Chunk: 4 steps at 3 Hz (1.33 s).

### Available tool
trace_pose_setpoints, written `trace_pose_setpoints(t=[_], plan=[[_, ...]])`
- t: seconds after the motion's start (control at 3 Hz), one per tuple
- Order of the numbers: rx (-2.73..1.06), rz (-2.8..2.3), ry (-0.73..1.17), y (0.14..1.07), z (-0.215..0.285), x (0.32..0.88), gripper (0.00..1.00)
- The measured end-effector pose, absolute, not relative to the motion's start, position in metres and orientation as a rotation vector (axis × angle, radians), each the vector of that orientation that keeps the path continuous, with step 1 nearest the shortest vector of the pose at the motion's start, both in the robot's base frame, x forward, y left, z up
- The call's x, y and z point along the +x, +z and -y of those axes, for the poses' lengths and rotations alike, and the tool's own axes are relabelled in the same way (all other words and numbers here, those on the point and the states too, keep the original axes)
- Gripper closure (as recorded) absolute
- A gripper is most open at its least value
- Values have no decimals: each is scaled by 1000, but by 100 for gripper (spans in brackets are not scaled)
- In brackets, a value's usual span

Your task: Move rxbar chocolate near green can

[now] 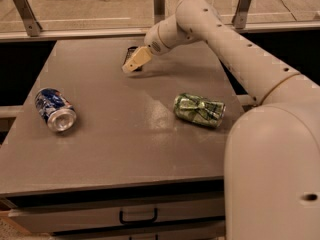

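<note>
The rxbar chocolate point(130, 54) is a small dark flat bar lying near the table's far edge, mostly covered by my gripper. My gripper point(131, 65) reaches down over the bar's near end, its cream-coloured fingers point(137, 60) right at it. The green can point(199, 110) lies on its side, dented, right of the table's centre, well apart from the bar and nearer to me.
A blue and white can point(55, 110) lies on its side at the table's left. The grey table point(125, 149) has a drawer with a handle point(138, 216) at the front. A railing with metal posts point(159, 4) runs behind the table.
</note>
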State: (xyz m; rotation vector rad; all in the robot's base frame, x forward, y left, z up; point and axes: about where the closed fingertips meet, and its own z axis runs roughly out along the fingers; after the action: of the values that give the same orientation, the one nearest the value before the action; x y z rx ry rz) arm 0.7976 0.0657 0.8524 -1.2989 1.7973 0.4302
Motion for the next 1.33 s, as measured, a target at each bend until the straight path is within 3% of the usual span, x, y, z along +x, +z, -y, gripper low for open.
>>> trace_pose_setpoints(t=[0.33, 1.33], plan=[[-1257, -1836, 471, 836, -76, 812, 17], [-1221, -1868, 491, 830, -76, 819, 87]])
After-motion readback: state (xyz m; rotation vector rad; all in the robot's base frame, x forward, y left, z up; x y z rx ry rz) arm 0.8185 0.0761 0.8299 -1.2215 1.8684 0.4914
